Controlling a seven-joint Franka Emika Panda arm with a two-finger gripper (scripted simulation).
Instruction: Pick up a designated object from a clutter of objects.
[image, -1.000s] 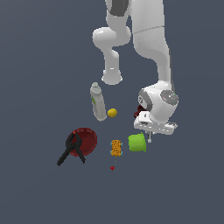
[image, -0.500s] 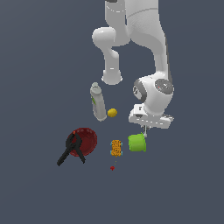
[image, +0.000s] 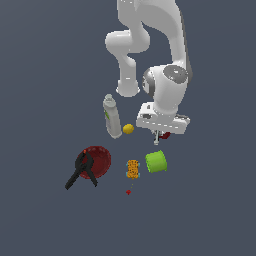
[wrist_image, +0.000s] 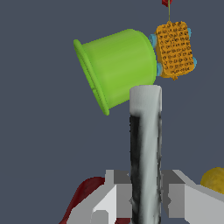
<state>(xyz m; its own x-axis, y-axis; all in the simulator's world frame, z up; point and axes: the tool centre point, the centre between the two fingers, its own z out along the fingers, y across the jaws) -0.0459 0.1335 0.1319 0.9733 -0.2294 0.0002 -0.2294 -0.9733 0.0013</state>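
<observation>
My gripper (image: 157, 135) is shut on the marker (wrist_image: 145, 153), a thin white stick with dark streaks, which stands up between the fingers (wrist_image: 117, 197) in the wrist view. In the exterior view the marker (image: 157, 137) shows only as a short stub under the hand. The gripper hangs above the ground, above the green cup (image: 156, 161) lying on its side. The cup (wrist_image: 118, 68) also shows in the wrist view.
An orange toy car lies beside the cup. A yellow lemon (image: 128, 128), a grey-white bottle (image: 112, 116), a red bowl (image: 100, 159) with a black clamp (image: 80, 172), and a dark red mug (image: 165, 134) behind the hand surround it.
The hand has risen and shifted toward the exterior view's left with the marker held in it. The green cup has turned slightly; the other objects have not moved.
</observation>
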